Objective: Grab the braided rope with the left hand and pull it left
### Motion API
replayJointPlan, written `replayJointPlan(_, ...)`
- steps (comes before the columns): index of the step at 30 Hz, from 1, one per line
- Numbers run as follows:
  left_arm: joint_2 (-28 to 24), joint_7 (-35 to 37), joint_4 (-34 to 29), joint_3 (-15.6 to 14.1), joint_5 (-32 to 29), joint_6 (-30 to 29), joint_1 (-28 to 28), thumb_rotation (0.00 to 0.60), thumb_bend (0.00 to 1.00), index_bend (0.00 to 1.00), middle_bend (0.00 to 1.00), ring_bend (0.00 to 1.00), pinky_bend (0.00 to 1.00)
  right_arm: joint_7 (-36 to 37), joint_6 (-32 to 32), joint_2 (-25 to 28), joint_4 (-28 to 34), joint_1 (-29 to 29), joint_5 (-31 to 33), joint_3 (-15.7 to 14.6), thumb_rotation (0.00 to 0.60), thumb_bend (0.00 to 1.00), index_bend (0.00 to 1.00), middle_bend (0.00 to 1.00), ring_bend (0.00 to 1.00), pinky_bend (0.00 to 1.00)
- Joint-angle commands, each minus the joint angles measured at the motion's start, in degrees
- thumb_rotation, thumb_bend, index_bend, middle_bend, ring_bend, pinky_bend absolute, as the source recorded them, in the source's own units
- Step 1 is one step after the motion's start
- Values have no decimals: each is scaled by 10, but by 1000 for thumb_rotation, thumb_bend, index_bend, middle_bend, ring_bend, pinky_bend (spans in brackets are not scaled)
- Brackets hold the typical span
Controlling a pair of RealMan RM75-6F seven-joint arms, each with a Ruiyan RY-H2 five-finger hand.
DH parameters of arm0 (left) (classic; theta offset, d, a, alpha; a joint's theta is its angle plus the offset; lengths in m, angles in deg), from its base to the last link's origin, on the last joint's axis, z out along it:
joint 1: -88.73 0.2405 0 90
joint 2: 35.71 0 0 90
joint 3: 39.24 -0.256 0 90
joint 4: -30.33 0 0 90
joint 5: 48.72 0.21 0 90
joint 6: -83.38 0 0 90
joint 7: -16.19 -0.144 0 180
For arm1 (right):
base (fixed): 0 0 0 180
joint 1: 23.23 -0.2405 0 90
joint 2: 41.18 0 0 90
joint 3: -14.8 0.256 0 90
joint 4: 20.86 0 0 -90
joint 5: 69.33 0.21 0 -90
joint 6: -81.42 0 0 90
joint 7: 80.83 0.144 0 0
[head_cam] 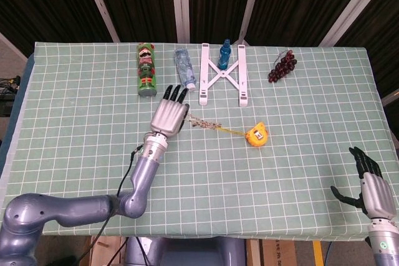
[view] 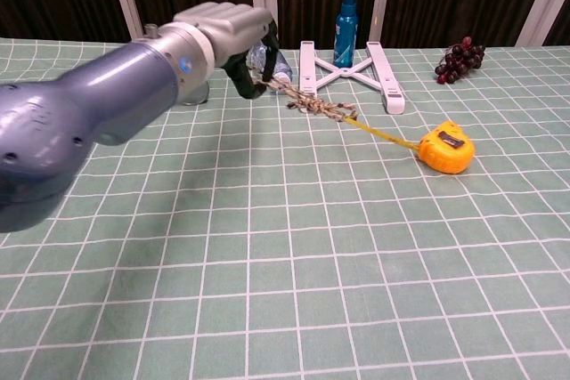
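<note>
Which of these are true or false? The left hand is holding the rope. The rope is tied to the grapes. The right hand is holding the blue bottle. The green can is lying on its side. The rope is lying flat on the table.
1. The left hand is holding the rope: true.
2. The rope is tied to the grapes: false. It is attached by a yellow tape to the tape measure; the grapes lie apart at the back.
3. The right hand is holding the blue bottle: false. It holds nothing, fingers apart, near the table's front edge.
4. The green can is lying on its side: true.
5. The rope is lying flat on the table: false. Its held end is lifted.
</note>
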Motion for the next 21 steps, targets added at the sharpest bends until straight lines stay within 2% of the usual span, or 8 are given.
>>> replayJointPlan(1, -75, 7, -90, -25, 22, -41, 52, 600, 528, 586, 84, 0, 0, -3, 3, -1, 0, 1, -3, -1, 600, 270, 0, 0, 0, 0)
replayJointPlan(11, -229, 70, -243, -72, 81, -113, 160, 600, 527, 587, 84, 0, 0, -13, 18, -6, -6, 3, -22, -3, 600, 269, 0, 0, 0, 0)
replayJointPlan(16, -297, 125, -276, -101, 126, -141, 215, 600, 528, 587, 84, 0, 0, -19, 26, -9, -9, 4, -32, -5, 600, 269, 0, 0, 0, 0)
replayJointPlan(21, -353, 183, -283, -133, 161, -155, 266, 600, 527, 587, 81, 0, 0, -25, 30, -12, -10, 5, -39, -7, 600, 269, 0, 0, 0, 0)
